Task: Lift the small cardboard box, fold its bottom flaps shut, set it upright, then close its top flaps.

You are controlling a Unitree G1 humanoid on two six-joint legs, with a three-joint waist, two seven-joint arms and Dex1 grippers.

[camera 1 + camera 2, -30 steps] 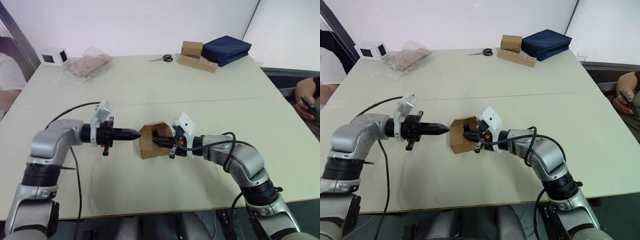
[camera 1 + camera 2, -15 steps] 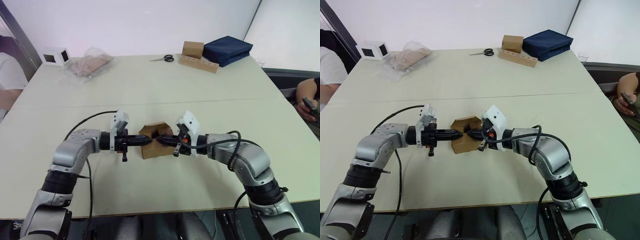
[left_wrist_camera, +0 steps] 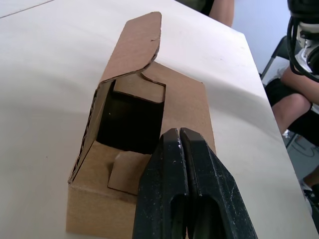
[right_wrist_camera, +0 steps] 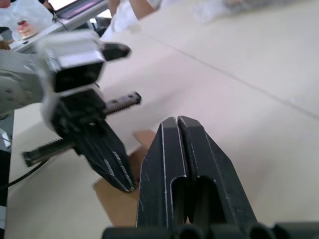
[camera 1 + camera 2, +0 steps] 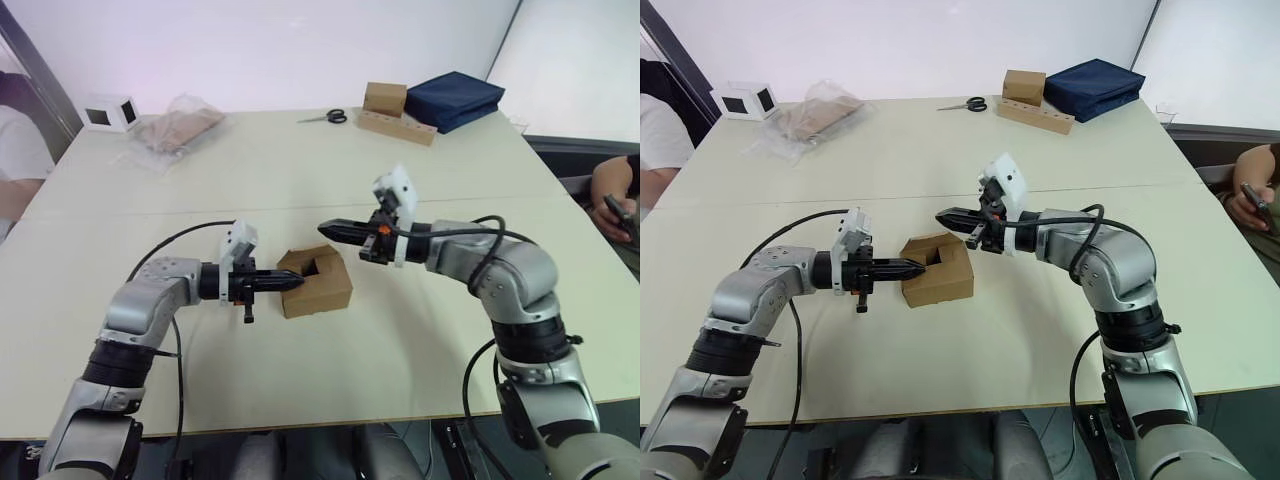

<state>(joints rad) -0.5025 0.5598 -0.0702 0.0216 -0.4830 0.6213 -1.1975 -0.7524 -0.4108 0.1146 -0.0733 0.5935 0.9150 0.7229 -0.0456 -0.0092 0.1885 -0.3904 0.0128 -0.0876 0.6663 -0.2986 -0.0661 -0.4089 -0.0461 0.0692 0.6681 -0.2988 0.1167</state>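
Note:
The small cardboard box (image 5: 318, 284) lies on the table (image 5: 300, 180) in front of me, one flap (image 3: 137, 45) standing up over a dark opening. My left gripper (image 5: 299, 281) is shut, its tip against the box's left side at the opening, holding nothing. Its closed fingers (image 3: 172, 164) overlap the box (image 3: 184, 99) in the left wrist view. My right gripper (image 5: 323, 229) is shut and hovers above and just behind the box, apart from it. In the right wrist view its tip (image 4: 177, 121) points nearly level, past the left gripper (image 4: 117, 172) and a corner of the box (image 4: 117, 204).
Along the far edge are a white cube (image 5: 108, 113), a plastic bag (image 5: 182, 125), scissors (image 5: 326, 117), a taller brown box on a cardboard strip (image 5: 386, 100) and a navy bag (image 5: 455, 97). A person sits at the left edge (image 5: 15, 150); a hand holding a phone (image 5: 612, 205) shows at the right.
My right gripper has pulled away from the box and risen up and back. The box has stayed in place. The left gripper has moved down and right to the box's left side.

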